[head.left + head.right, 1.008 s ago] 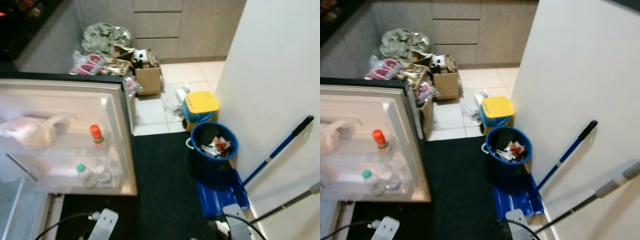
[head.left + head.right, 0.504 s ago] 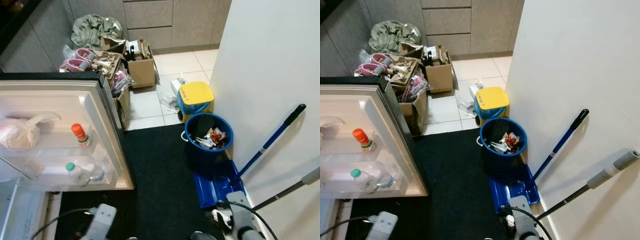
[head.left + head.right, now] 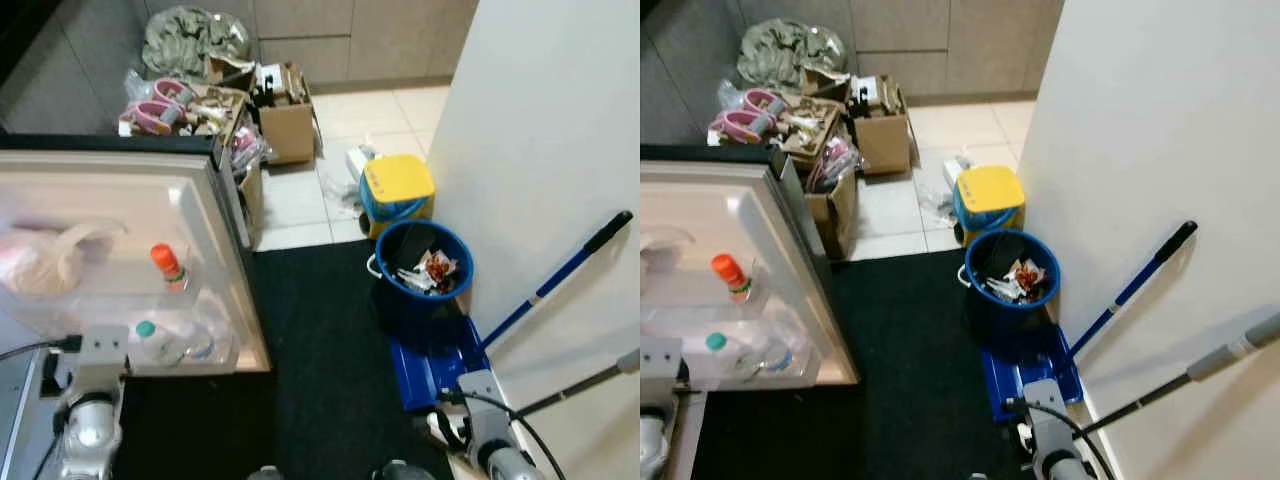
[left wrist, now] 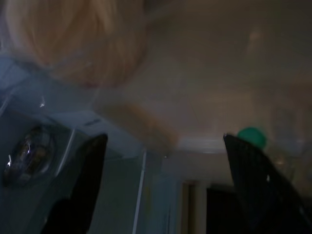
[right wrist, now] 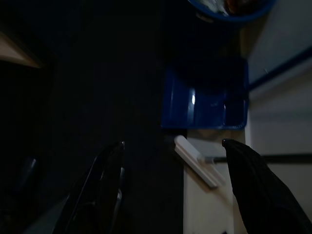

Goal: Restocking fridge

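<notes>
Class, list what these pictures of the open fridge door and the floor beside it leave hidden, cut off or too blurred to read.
1. Fridge door: its left part is cut by the edge of the eye views.
2. Pink bag: contents hidden by the plastic; a blur in the left wrist view.
3. Blue bin: its litter is too small to name.
4. Yellow lid: its writing is too small.
5. Right wrist view: the mat is too dark.

Floor: pale tiles point(image 3: 300, 205) at the far end; black mat point(image 3: 320, 340) nearer, touching their edge.
Wall: plain white wall point(image 3: 560, 130) along the right.
Cabinets: grey drawer fronts point(image 3: 300, 25) across the far end.
Clutter: cardboard boxes point(image 3: 285, 125) and a grey-green bundle point(image 3: 190, 35) at the cabinet foot.
Wall foot: yellow-lidded bin point(image 3: 398, 190), blue bucket point(image 3: 420, 275) of rubbish, blue dustpan point(image 3: 435, 365); blue-handled pole point(image 3: 560, 280) leaning on the wall.
Light: even, indoor.
</notes>
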Motion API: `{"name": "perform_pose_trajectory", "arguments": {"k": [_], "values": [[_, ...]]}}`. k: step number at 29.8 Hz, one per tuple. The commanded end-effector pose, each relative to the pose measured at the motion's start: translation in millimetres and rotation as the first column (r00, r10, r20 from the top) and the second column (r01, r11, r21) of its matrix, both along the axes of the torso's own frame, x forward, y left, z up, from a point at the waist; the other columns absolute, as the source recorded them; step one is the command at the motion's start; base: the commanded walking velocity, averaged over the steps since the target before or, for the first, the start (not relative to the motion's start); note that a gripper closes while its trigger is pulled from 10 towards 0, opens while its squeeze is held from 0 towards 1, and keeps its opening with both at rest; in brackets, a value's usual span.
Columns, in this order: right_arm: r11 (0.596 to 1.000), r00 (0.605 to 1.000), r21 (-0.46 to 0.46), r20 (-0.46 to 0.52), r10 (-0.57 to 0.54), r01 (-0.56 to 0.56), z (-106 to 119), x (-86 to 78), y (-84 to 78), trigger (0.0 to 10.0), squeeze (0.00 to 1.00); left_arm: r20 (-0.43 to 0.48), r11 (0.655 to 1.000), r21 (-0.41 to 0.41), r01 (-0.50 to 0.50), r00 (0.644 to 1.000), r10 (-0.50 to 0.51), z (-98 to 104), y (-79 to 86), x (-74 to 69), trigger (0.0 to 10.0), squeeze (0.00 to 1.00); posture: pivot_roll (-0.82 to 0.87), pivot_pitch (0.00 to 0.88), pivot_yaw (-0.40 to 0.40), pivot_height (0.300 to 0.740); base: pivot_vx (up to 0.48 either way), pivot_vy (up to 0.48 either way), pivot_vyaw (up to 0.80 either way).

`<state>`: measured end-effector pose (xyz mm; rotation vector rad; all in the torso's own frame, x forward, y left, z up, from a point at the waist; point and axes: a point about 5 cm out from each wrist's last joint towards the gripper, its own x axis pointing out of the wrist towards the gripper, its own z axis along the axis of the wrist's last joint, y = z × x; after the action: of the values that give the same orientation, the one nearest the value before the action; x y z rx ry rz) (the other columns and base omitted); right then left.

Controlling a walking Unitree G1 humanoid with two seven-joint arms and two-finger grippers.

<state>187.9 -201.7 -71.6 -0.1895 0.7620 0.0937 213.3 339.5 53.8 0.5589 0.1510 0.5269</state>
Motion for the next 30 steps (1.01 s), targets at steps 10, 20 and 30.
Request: {"name": "perform_pose_trajectory", "arguments": {"k": [10, 20, 30], "values": [[0.999, 0.999, -0.018, -0.014, -0.037, 0.037, -2, -7.5, -12.5, 10.0, 0.0, 0.16, 0.985, 0.172, 0.003, 0.987, -0.031, 67, -1.5, -21.1, 10.0, 0.0, 0.02, 0.107, -0.012, 0.74, 0.0, 0.0, 0.0], [0.999, 0.999, -0.016, 0.018, -0.035, 0.035, 3, -1.2, -14.3, 10.0, 0.0, 0.149, 0.983, 0.037, 0.178, 0.972, -0.182, 62, -71.4, -4.2, 10.0, 0.0, 0.0, 0.101, -0.025, 0.74, 0.0, 0.0, 0.0], [0.999, 0.999, -0.023, 0.021, -0.044, 0.045, 4, 1.0, -17.5, 10.0, 0.0, 0.182, 0.973, -0.043, 0.226, 0.96, -0.214, 105, -70.5, 26.8, 10.0, 0.0, 0.01, 0.097, -0.018, 0.74, 0.0, 0.0, 0.0]]}}
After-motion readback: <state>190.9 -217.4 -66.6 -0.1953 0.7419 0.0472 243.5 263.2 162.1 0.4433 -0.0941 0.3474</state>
